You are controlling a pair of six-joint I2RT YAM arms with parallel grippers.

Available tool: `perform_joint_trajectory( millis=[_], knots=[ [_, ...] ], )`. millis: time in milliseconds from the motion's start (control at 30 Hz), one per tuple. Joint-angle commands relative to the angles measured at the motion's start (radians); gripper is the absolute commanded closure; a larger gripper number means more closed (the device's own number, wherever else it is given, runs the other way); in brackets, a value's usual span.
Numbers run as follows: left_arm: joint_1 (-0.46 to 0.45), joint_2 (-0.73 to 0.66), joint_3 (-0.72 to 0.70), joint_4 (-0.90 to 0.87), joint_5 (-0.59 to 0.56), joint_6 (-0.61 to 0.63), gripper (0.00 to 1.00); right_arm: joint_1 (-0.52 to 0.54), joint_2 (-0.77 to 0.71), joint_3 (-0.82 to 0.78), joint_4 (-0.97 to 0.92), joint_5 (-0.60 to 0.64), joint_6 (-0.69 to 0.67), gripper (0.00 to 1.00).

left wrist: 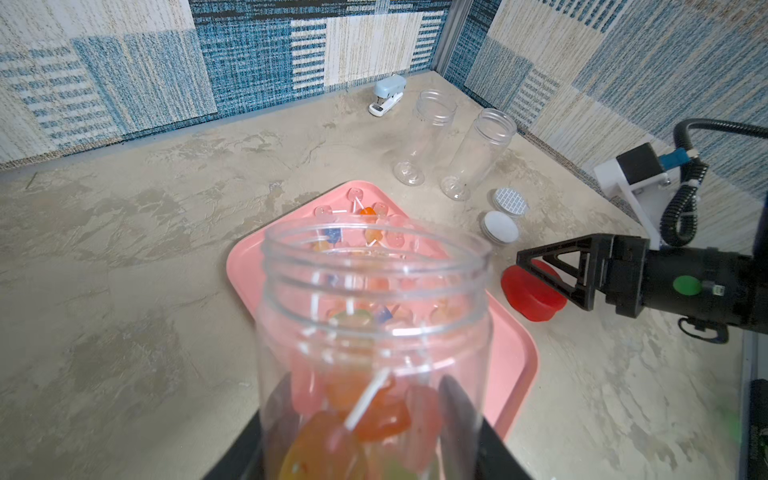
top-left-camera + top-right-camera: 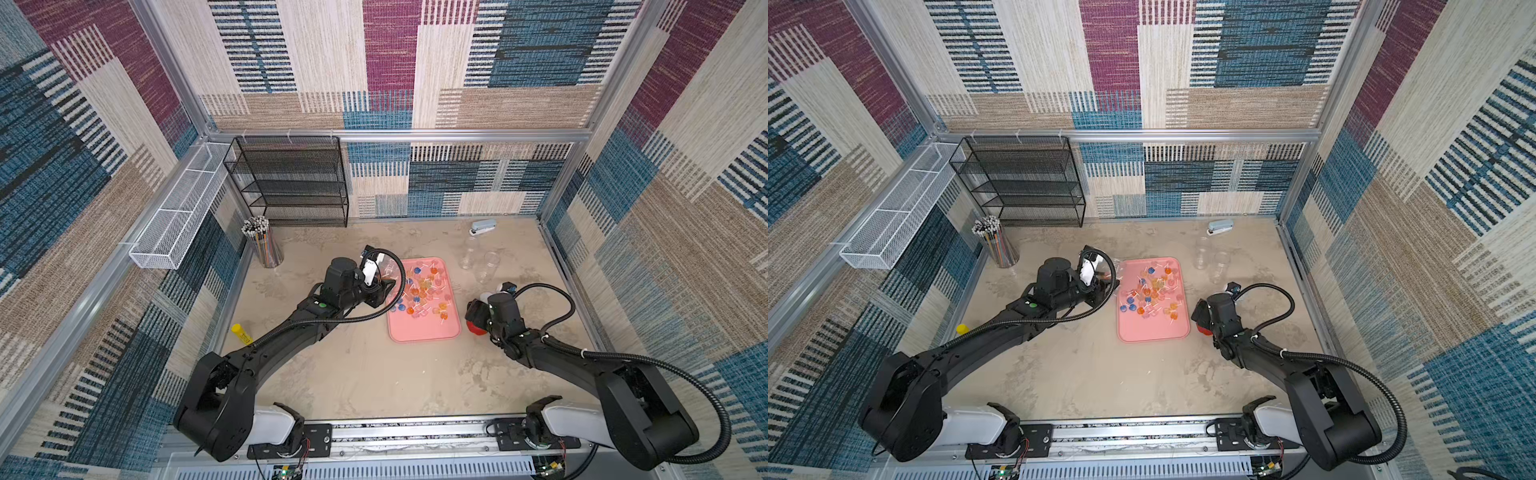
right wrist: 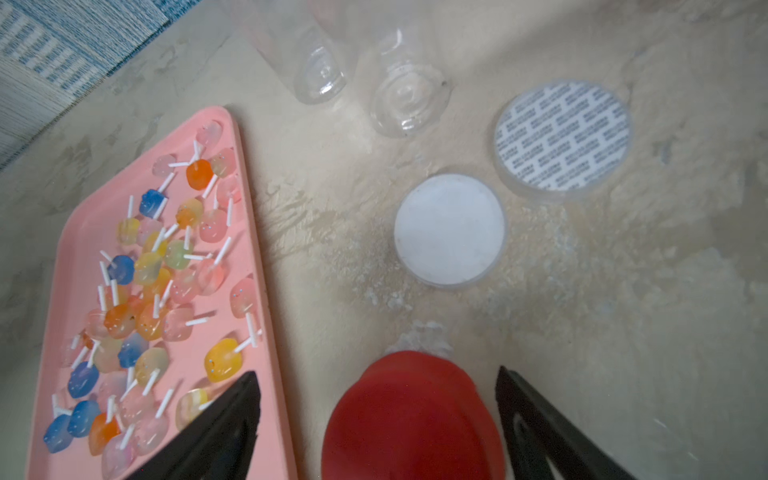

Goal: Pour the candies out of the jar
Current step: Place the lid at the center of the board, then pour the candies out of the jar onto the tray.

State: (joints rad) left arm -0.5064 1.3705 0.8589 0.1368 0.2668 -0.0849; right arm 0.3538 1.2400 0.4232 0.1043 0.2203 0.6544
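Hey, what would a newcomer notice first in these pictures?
A rounded pink plastic tray at the table's middle, strewn with small translucent orange, blue, pink and yellow lollipops. At its left edge the left arm's jaws clamp a clear plastic jar, mouth over the tray, some lollipops inside; right of the tray a round red lid lies between the right arm's open jaws.

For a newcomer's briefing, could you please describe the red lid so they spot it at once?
Find the pink tray mid-table. Beside it, toward the right arm, the red lid lies within the open right gripper. Both neighbouring lids are white; it alone is red.
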Motion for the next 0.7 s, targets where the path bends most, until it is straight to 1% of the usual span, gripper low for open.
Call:
perform_joint_trajectory(
  millis=[0,67,233,367,500,667],
  knots=[
    [0.000,0.004,0.025,-0.018,0.002,0.013,1.00,0.001,-0.031,0.036,0.011,0.022,0.002,0.06],
    [0.000,0.011,0.047,-0.055,0.009,0.032,1.00,-0.001,-0.043,0.076,0.011,0.029,-0.023,0.01],
    [-0.010,0.029,0.110,-0.158,0.015,0.068,1.00,-0.013,-0.025,0.228,0.032,0.050,-0.138,0.00],
    [-0.040,0.067,0.178,-0.295,0.026,0.124,1.00,-0.036,-0.014,0.307,0.080,0.062,-0.151,0.00],
    [-0.084,0.141,0.269,-0.460,0.033,0.186,1.00,-0.064,-0.023,0.316,0.131,0.070,-0.143,0.00],
    [-0.146,0.253,0.362,-0.618,0.005,0.246,1.00,-0.106,-0.049,0.265,0.149,0.062,-0.097,0.00]
  ],
)
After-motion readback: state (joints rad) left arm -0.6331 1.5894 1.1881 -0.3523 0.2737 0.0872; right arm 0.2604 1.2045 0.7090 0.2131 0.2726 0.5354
